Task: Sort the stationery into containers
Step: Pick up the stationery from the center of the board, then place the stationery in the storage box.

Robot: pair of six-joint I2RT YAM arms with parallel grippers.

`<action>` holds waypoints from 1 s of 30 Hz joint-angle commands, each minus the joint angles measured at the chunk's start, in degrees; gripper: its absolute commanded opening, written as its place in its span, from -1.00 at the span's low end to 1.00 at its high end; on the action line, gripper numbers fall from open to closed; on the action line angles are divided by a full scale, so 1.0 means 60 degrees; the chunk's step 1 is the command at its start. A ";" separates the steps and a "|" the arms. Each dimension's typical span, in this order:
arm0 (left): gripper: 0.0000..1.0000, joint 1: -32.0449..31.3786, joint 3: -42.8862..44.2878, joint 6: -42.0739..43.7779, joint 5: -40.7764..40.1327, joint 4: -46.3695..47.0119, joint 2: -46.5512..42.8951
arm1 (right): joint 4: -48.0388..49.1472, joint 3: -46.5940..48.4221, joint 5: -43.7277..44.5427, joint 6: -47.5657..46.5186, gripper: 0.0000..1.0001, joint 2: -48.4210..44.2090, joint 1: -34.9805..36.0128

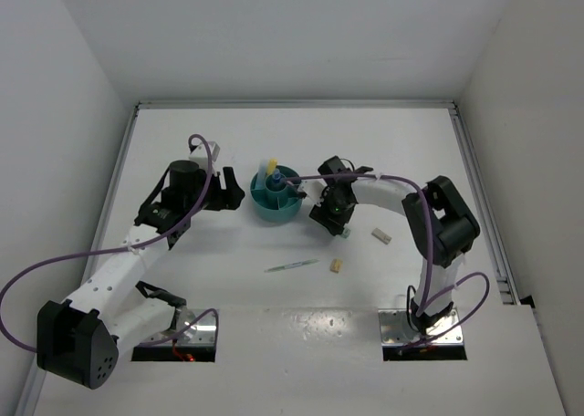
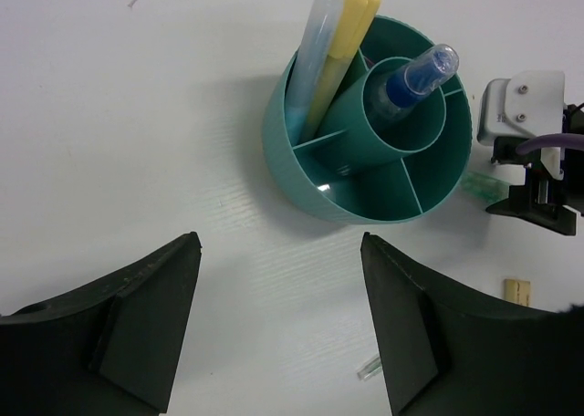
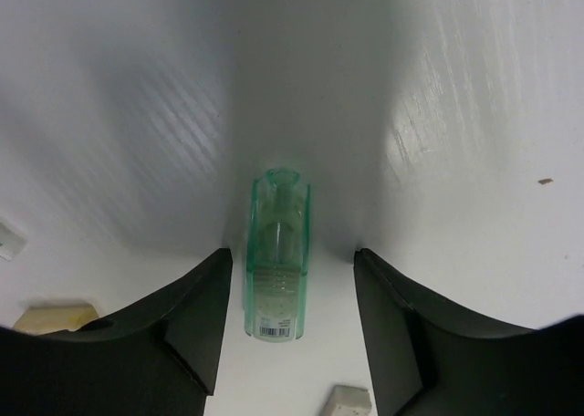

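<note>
Two arms reach out over the white table [image 1: 274, 142], one from each near corner, and meet around the teal organiser [image 1: 276, 197], which stands far of centre. The left gripper [image 2: 278, 334] hangs just left of the organiser with its jaws wide apart and nothing between them. The right gripper [image 3: 290, 270] is low over the table just right of the organiser, jaws also spread. They straddle a mint-green stick [image 3: 276, 252] that lies flat on the surface, with a gap showing on each side of it; whether the fingertips reach the table itself cannot be told from the wrist view. The organiser is upright, its central well ringed by divided outer compartments. A blue-capped tube [image 2: 415, 78] stands in the well. A yellow stick [image 2: 342, 51] and a pale, perhaps light blue, stick [image 2: 310, 51] lean together in one outer compartment on the far left side. Near of the organiser, well apart from it, a thin green pen [image 1: 292, 265] lies on the table. A tiny tan block [image 1: 336, 266] sits just to its right, and a pale beige piece [image 1: 381, 235] lies farther right.
</note>
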 commanded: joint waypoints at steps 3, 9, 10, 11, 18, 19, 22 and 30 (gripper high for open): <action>0.54 0.0079 0.0163 -0.0046 0.0036 0.0155 -0.0097 | 0.0145 0.0122 0.0005 0.0125 -0.15 0.0322 0.0114; 0.54 0.0079 0.0163 -0.0046 0.0036 0.0068 -0.0097 | -0.0193 0.0211 -0.0523 0.0037 -1.00 -0.0071 -0.0105; 0.54 0.0079 0.0163 -0.0046 0.0036 0.0067 -0.0097 | -0.0193 0.0211 -0.0524 0.0037 -1.00 -0.0304 -0.0106; 0.54 0.0079 0.0163 -0.0046 0.0036 0.0067 -0.0097 | -0.0019 0.0211 -0.0364 0.0037 -1.00 -0.0959 -0.0106; 0.54 0.0079 0.0163 -0.0046 0.0036 0.0067 -0.0097 | 0.1883 0.0357 0.0179 0.0269 -1.00 -0.3542 -0.0384; 0.54 0.0079 0.0163 -0.0046 0.0036 0.0067 -0.0097 | 0.2264 0.0357 0.0179 0.0474 -1.00 -0.3820 -0.0384; 0.54 0.0079 0.0163 -0.0046 -0.0051 0.0067 -0.0097 | 0.4619 -0.0153 -0.0390 0.1397 -1.00 -0.3954 -0.0472; 0.54 0.0079 0.0163 0.0042 -0.0154 0.0067 -0.0097 | 0.8067 0.1086 -0.3701 0.5162 -1.00 -0.1189 -0.0472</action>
